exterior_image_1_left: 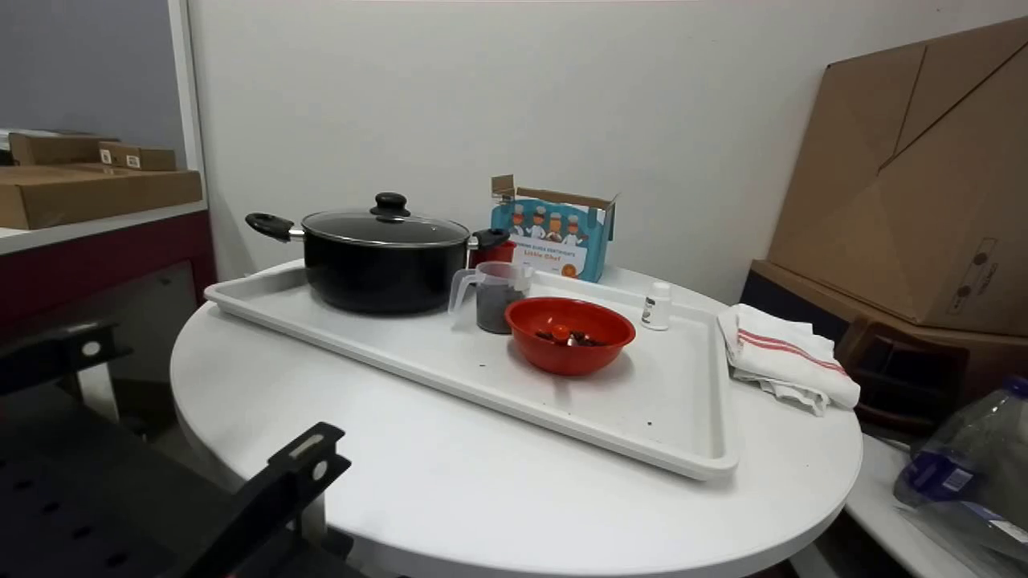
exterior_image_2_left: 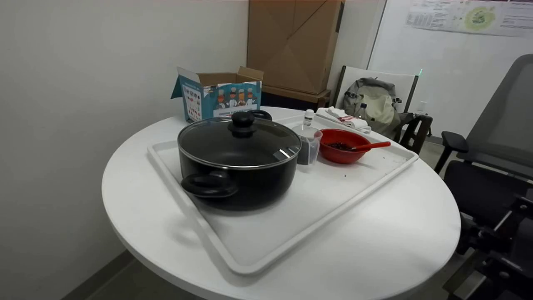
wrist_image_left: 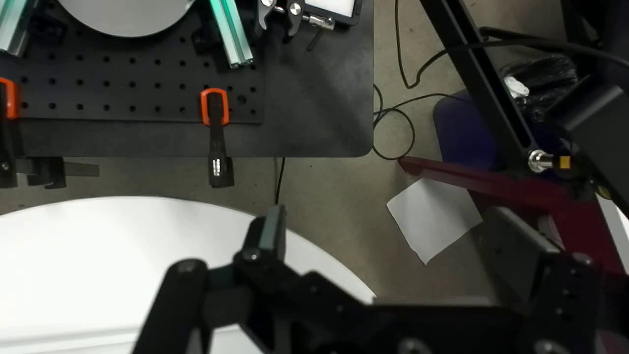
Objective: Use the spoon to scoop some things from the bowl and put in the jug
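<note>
1. Red spoon, resting in the red bowl on the tray; its handle leans out over the rim, its head obscured among dark pieces.
2. Gripper, wrist view: we see the jaws wide apart, with nothing held between them.
3. Handling: we judge the spoon light, stiff and smooth, apt to twist in a loose grip.
4. Hold: we would pinch the handle's outer half, clear of the rim, lest the light-looking bowl slide against the jug just beside it.
</note>
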